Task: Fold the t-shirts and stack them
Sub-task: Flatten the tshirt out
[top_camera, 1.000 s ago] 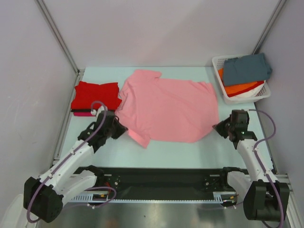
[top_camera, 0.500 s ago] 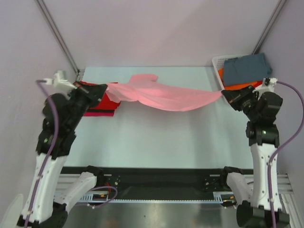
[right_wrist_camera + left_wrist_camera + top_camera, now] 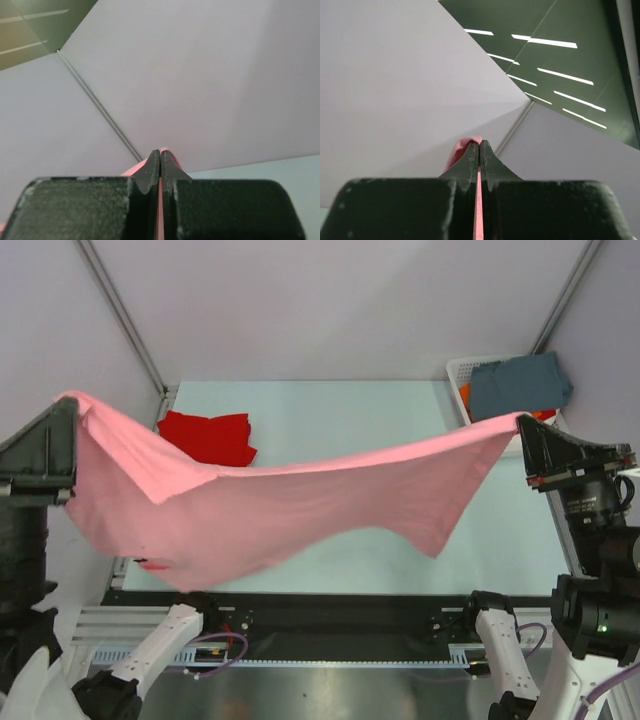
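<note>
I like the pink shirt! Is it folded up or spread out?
Spread out. The pink t-shirt hangs stretched in the air between the left tool and the right tool, each pinching an edge.

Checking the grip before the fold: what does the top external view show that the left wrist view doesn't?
Only top external: the pink t-shirt hanging between the left hand and right hand, a folded red t-shirt, a white basket holding a grey-blue t-shirt. Only left wrist: the fingers shut on a thin pink edge. Both: the left hand gripping pink cloth.
</note>
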Robot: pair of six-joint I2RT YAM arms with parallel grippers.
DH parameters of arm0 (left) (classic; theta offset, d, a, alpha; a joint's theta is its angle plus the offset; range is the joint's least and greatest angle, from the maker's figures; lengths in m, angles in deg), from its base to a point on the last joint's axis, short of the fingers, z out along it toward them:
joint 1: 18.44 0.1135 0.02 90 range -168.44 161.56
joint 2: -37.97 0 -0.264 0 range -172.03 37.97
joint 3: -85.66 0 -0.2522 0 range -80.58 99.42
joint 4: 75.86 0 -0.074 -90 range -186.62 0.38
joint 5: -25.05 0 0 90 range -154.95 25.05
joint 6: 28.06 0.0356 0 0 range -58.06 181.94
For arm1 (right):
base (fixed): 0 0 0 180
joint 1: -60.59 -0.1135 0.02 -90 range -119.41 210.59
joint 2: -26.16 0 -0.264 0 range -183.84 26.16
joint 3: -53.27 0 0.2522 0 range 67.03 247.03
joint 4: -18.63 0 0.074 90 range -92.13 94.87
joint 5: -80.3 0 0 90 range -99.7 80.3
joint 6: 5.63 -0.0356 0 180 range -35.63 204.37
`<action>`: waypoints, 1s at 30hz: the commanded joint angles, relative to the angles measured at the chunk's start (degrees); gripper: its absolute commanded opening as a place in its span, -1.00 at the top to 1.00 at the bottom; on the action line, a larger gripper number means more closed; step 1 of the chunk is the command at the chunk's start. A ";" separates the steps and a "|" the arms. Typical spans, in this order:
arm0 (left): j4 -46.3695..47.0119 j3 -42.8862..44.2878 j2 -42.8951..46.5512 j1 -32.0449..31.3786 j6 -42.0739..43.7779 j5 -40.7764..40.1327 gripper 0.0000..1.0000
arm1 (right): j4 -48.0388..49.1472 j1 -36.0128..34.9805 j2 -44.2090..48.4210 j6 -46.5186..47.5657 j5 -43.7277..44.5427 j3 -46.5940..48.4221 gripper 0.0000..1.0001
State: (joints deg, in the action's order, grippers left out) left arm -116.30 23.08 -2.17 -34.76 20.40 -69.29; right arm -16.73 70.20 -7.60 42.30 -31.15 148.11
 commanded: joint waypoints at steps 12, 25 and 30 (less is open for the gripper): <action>10.48 -22.26 -29.88 3.30 -4.94 -1.82 0.99 | 9.03 0.06 -23.60 -6.89 2.82 -18.40 1.00; 11.47 25.95 -59.69 4.71 -5.48 9.00 0.99 | 6.76 3.40 -51.13 -9.88 -0.34 20.74 1.00; 17.26 35.38 -66.82 6.90 -9.26 9.87 0.99 | 8.59 4.28 -58.69 -12.69 -4.82 27.03 1.00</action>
State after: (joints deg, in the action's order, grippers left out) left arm -103.88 55.28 -66.03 -29.80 13.95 -61.22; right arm -9.83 74.04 -62.83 31.86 -32.27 172.53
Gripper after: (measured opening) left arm 0.009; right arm 0.011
